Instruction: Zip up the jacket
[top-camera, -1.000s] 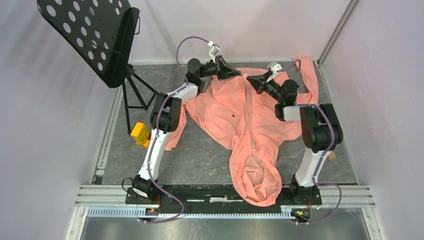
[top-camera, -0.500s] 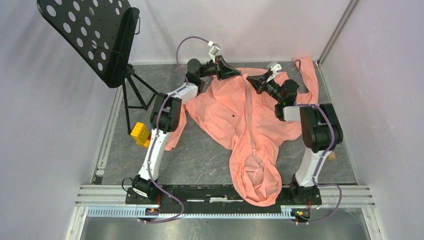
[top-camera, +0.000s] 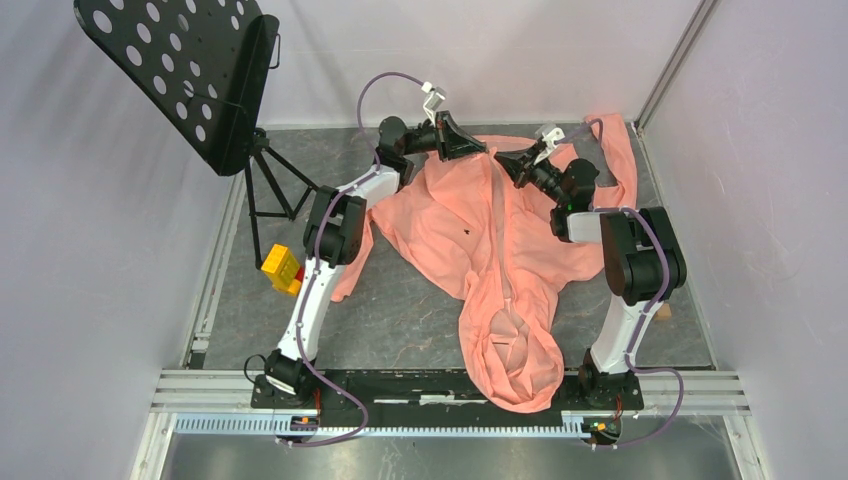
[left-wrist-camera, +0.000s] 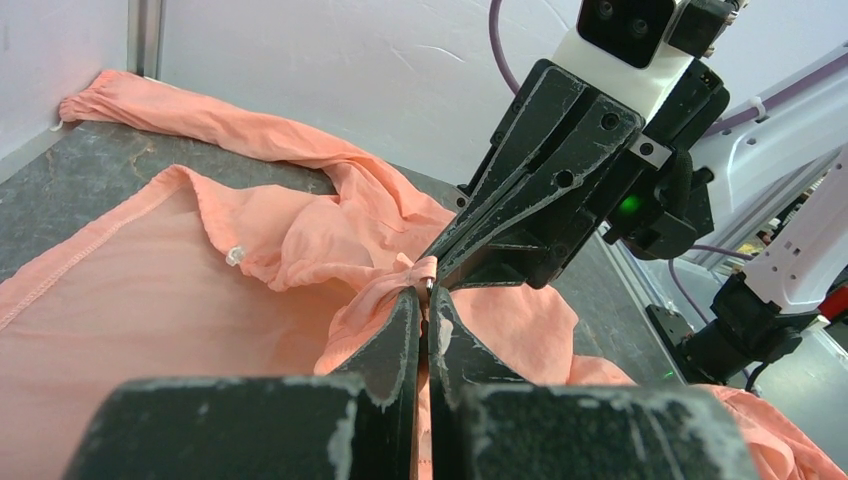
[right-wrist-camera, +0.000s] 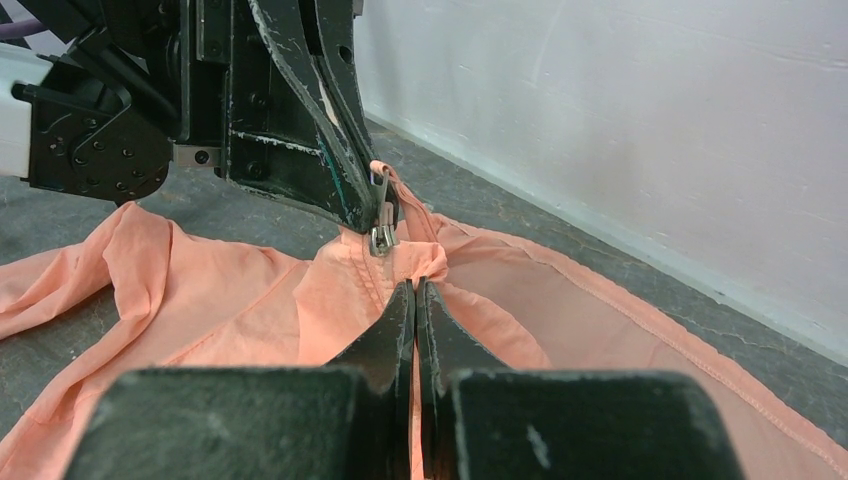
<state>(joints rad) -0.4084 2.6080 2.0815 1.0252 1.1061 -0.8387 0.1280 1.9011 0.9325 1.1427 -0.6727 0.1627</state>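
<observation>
Left gripper (left-wrist-camera: 422, 300): fingers pressed together with no gap, pinching a raised fold of the jacket (top-camera: 440, 215) at its far hem. Right gripper (right-wrist-camera: 413, 292): likewise closed tight, clamping the fabric just below the metal zipper slider (right-wrist-camera: 380, 238), which hangs at the left fingertips; the two sets of tips almost meet. Jacket: spread flat on the grey table (top-camera: 400, 310), hood toward the arm bases and lapping the near rail, one sleeve running to the far right corner. Change since a second ago: the left wrist and its cable sit slightly further to the right; the cloth is unmoved. Obscured: the top view hides the pinch point under both grippers; whether the zipper halves are engaged cannot be made out; the other sleeve lies partly under the left arm.
</observation>
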